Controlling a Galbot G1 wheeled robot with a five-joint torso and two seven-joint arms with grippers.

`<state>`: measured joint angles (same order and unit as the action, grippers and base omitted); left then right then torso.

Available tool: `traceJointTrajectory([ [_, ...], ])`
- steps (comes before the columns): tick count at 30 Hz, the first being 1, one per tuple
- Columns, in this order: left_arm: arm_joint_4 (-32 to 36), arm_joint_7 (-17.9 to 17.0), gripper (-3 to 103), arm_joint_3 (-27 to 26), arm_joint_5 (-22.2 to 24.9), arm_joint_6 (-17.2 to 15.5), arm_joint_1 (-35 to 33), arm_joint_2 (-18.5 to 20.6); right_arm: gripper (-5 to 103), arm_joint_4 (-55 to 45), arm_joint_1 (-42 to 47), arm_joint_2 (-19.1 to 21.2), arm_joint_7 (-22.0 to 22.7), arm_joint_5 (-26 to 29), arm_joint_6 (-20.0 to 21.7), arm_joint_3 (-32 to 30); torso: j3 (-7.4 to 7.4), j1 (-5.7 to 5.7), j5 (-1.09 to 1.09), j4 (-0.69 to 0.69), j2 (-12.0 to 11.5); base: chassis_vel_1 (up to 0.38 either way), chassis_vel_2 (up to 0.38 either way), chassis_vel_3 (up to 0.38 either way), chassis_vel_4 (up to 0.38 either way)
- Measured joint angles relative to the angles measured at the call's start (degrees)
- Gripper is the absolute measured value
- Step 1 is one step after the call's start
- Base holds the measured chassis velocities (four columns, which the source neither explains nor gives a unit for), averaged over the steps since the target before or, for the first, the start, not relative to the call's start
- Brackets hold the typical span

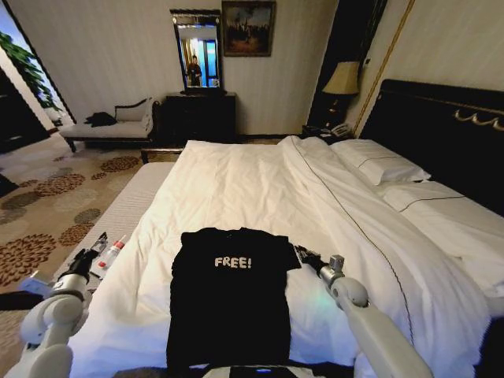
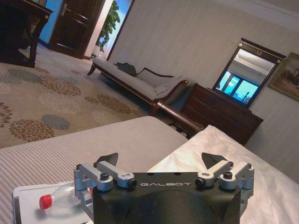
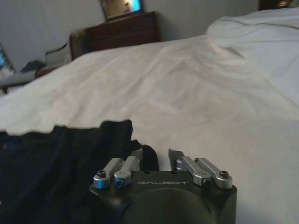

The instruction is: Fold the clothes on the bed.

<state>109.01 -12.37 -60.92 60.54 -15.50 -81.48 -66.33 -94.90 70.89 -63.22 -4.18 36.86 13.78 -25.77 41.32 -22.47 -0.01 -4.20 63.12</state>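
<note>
While the T-shirt lay flat, chest up, near the foot of the bed, the right gripper sat low at its right sleeve with its jaws parted and one finger on the sleeve's edge, nothing pinched yet. The left gripper hung off the bed's left side, well apart from the shirt, jaws spread wide and empty, above a white tray holding a red-capped bottle.

To fold well, I judged, the right gripper should pinch only the black fabric, not the duvet beneath, and the left should come to the opposite sleeve so both sides lift evenly.

White letters on the chest read "FREE!"; each gripper body bore "GALBOT".
</note>
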Motion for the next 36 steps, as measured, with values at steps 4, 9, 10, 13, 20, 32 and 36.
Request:
traceJointTrajectory([
  [4, -0.04, 0.08, 100, -0.04, 0.06, 0.06, -0.02, -0.06, 46, -3.39, 3.10, -1.26, 2.95, 4.52, 1.58, -1.36, 0.00, 0.00, 0.01, -0.01, 0.00, 0.000, 0.000, 0.000, 0.000],
  [9, -0.10, 0.15, 100, 0.18, 0.03, 0.18, -0.02, -0.34, 62, -3.79, 4.91, -2.87, 6.91, 9.20, 3.50, -2.20, 0.00, 0.00, 0.01, -0.01, 0.00, 0.000, 0.000, 0.000, 0.000],
  [10, -0.09, 0.15, 100, 0.23, 0.03, 0.20, -0.01, -0.38, 68, -3.43, 5.00, -3.14, 7.59, 10.02, 3.89, -2.29, 0.00, 0.00, 0.00, 0.00, 0.00, 0.000, 0.000, 0.000, 0.000],
  [13, 0.04, 0.16, 100, 0.26, 0.03, 0.24, -0.01, -0.38, 73, -2.60, 4.89, -3.64, 9.29, 13.56, 5.32, -2.35, 0.00, 0.00, 0.00, -0.01, 0.00, 0.000, 0.000, 0.000, 0.000],
  [20, 0.07, 0.18, 100, -0.32, 0.25, 0.37, -0.53, -0.17, 93, -1.16, 3.78, -4.04, 10.56, 15.48, 6.17, -2.33, 0.00, 0.00, 0.00, 0.00, 0.00, 0.000, 0.000, 0.000, 0.000],
  [32, -0.11, 0.30, 100, -0.79, 0.57, 0.56, -0.82, -0.05, 46, -2.41, 3.89, -4.42, 8.38, 18.99, 6.52, -2.03, 0.00, 0.00, 0.01, 0.00, 0.00, 0.000, 0.000, 0.000, 0.000],
  [36, -0.29, 0.30, 100, -0.78, 0.57, 0.62, -0.79, -0.02, 30, -2.66, 4.18, -4.42, 7.85, 18.98, 6.38, -2.08, 0.01, 0.00, 0.01, 0.00, 0.00, 0.000, 0.000, 0.000, 0.000],
])
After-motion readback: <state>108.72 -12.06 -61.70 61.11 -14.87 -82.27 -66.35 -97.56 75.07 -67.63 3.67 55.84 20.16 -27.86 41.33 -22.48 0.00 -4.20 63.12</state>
